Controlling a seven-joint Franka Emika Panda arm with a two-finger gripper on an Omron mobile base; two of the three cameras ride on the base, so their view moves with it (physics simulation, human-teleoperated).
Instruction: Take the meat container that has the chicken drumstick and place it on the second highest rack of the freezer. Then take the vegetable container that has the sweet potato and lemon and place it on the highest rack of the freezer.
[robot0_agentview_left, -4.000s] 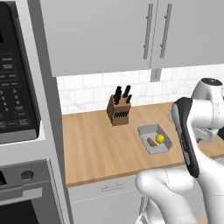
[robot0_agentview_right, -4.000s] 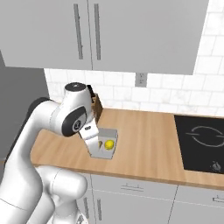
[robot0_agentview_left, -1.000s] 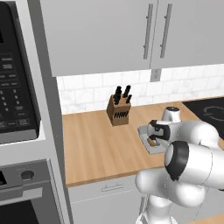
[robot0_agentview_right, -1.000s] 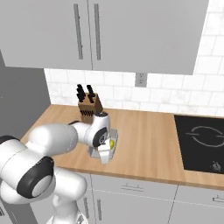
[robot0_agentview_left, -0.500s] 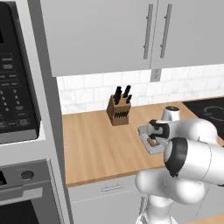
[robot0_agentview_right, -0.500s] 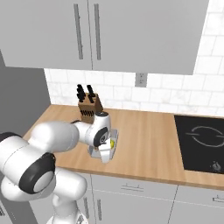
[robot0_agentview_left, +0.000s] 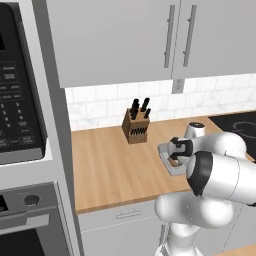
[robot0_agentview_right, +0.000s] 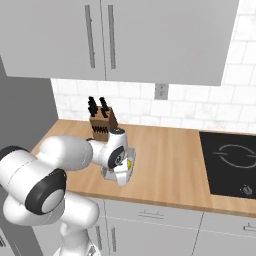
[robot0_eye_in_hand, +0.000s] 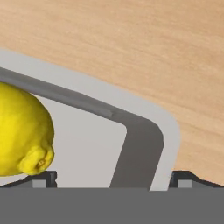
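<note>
While tool (robot0_eye_in_hand: 111, 177) straddles container wall (robot0_eye_in_hand: 140, 144), lemon (robot0_eye_in_hand: 22, 131) inside

The white arm folds forward from its base, elbow bulging near the cameras, forearm reaching low toward the far side. The gripper (robot0_agentview_left: 173, 159) points down close above the surface. In the hand view its two dark fingertips (robot0_eye_in_hand: 40, 178) stand well apart at the bottom edge, so the jaws are spread wide.

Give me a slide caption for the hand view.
Lemon inside grey container on wooden counter, gripper straddling its wall.
</note>
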